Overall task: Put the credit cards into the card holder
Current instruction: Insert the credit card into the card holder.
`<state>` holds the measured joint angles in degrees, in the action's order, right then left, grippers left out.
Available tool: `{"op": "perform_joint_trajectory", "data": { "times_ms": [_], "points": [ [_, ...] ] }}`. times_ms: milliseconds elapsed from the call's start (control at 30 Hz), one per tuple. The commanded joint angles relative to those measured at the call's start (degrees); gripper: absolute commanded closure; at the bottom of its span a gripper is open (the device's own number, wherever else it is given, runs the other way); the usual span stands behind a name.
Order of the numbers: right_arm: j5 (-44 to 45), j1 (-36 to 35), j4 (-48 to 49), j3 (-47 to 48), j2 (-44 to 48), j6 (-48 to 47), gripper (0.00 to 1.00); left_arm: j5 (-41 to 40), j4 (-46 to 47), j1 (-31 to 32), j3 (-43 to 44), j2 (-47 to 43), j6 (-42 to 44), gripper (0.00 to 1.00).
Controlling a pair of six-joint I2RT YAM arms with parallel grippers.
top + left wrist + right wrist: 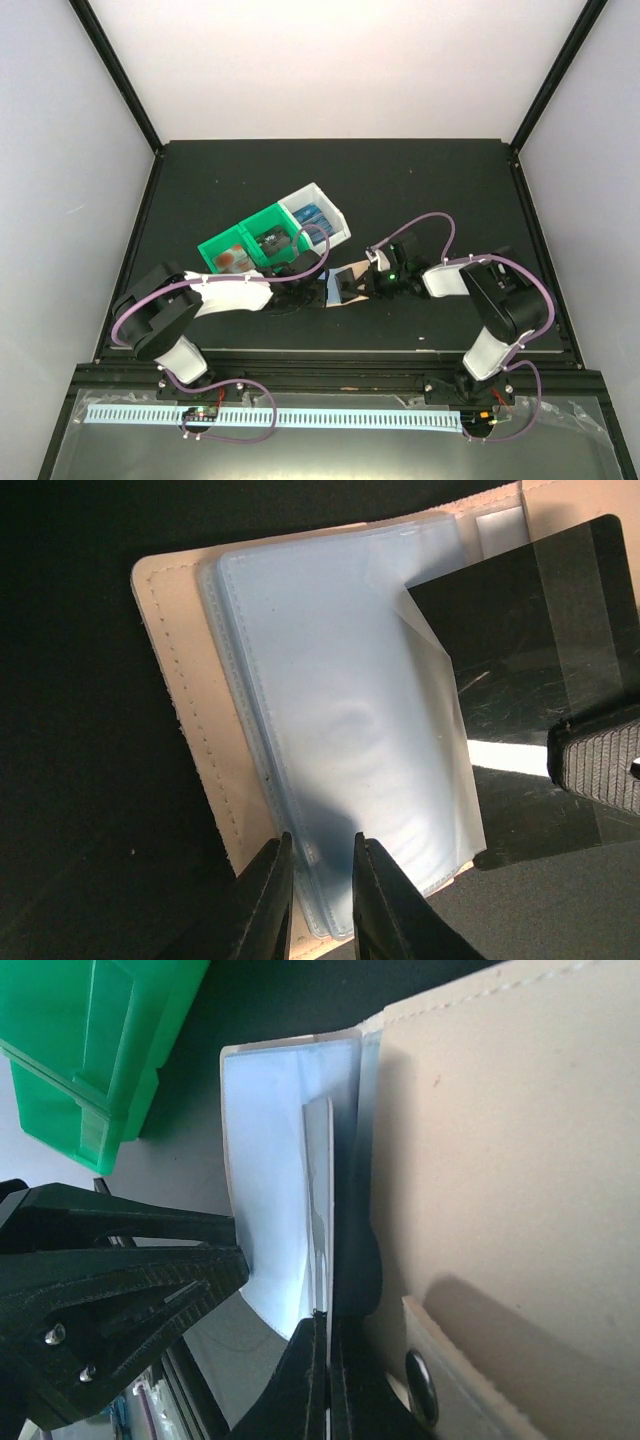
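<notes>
Wrist views only: my left pincer [318, 880] rests open on card holder [190, 680] sleeves; right pincer [325, 1360] apparently clamps dark card [530, 660] edge-on.

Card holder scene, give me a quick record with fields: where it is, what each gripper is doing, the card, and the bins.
card holder: tan card holder lying open on the black table, clear sleeves facing up
left gripper: left gripper open, fingertips pressing on the sleeves
right gripper: right gripper shut on a dark card
card: partly slid under a clear sleeve, not fully in
bins: green bins and a white bin just behind the holder
</notes>
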<state>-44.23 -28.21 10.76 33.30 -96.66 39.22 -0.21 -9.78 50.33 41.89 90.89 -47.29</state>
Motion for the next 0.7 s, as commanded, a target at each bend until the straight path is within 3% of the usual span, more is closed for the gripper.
{"op": "perform_joint_trajectory", "data": {
  "times_ms": [0,267,667],
  "points": [
    [0.8,-0.8,3.3,-1.1,-1.8,2.7,0.99,-1.2,-0.9,0.4,0.7,0.9,-0.6,0.81],
    [1.1,-1.8,9.0,-0.6,-3.9,6.8,0.99,-1.1,-0.1,0.5,-0.2,0.9,-0.7,0.83],
    [3.4,-4.4,8.0,0.7,-4.0,8.4,0.95,-1.3,0.6,0.5,-0.8,0.1,-0.8,0.83]
  ]
}}
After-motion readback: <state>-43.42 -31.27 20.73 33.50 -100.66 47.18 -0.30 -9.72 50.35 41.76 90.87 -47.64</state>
